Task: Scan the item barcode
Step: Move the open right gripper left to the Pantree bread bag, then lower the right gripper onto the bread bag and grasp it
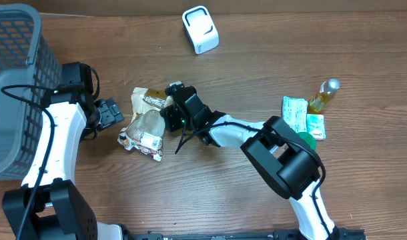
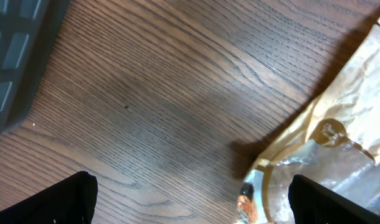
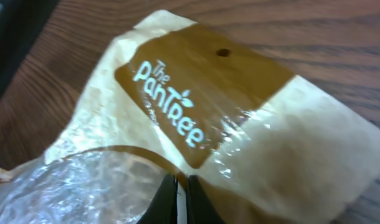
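Surface is a brown wood-grain table (image 1: 270,40), with a grey mesh basket (image 1: 17,80) at the far left edge. The task item, a crumpled snack bag (image 1: 147,124) of tan paper and clear film, lies flat near the table's centre. The right gripper (image 1: 169,110) is at the bag's right edge, jaws closed; the right wrist view shows the fingertips meeting on the wrapper, judged a pinch on the film. The left gripper (image 1: 111,112) sits just left of the bag, jaws spread wide, holding nothing. A white boxy device (image 1: 200,29), judged to be the scanner, stands at the far side, well apart from the bag. Progress: the grasp appears made; the lift, presentation of the barcode to the scanner and the scan itself are not yet done. A white label patch on the bag's near end may carry the barcode; too small to confirm. Legible writing: "The PanTree" in pale letters on the bag's brown panel. Unrelated items at right: a small bottle (image 1: 323,95) and green packets (image 1: 295,113); their print is unreadable
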`<state>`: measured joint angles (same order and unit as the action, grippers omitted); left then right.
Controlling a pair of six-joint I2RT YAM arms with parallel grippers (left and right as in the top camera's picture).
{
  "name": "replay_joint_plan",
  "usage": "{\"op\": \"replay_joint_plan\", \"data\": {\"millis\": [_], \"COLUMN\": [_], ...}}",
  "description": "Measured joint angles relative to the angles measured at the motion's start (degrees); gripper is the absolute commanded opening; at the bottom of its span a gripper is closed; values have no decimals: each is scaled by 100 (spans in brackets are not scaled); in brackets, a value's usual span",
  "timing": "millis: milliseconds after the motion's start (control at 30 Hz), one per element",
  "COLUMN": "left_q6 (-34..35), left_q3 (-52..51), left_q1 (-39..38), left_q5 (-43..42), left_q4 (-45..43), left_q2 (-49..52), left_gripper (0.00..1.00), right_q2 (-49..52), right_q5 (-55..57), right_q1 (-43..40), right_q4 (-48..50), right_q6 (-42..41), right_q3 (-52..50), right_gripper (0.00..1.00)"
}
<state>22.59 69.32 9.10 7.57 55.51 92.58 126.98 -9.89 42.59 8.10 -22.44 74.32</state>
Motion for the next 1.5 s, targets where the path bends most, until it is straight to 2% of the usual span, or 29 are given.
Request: {"op": "replay_joint_plan", "data": {"millis": [133, 500, 600, 767, 1000, 1167, 1333, 1500], "left_q6": [0, 0, 0, 0, 0, 0, 0, 0], "left_q3": [0, 0, 0, 0, 0, 0, 0, 0], "left_q1": [0, 0, 0, 0, 0, 0, 0, 0], "left_q5": [0, -2, 0, 0, 0, 0, 0, 0], "left_q4": [0, 2, 0, -2, -2, -2, 0, 0], "left_q2": [0, 0, 0, 0, 0, 0, 0, 0], "left_gripper": [100, 99, 99, 100, 100, 100, 99, 100], "right_q2": [-313, -1296, -1360, -1657, -1759, -1274, -538, -398], "right_q5": [-13, 741, 723, 308, 168, 306, 345, 391], "right_q1": [-251, -905, -1012, -1056, -752, -450, -389, -393], "right_q4": [-881, -4131, -4463, -3958, -2028, -1115, -1045, -1311], "right_q6": [-7, -4, -4, 0, 20, 22, 20, 17], "right_q3": [2, 2, 2, 37, 199, 229, 227, 229], "right_gripper": [4, 4, 4, 4, 4, 4, 4, 4]}}
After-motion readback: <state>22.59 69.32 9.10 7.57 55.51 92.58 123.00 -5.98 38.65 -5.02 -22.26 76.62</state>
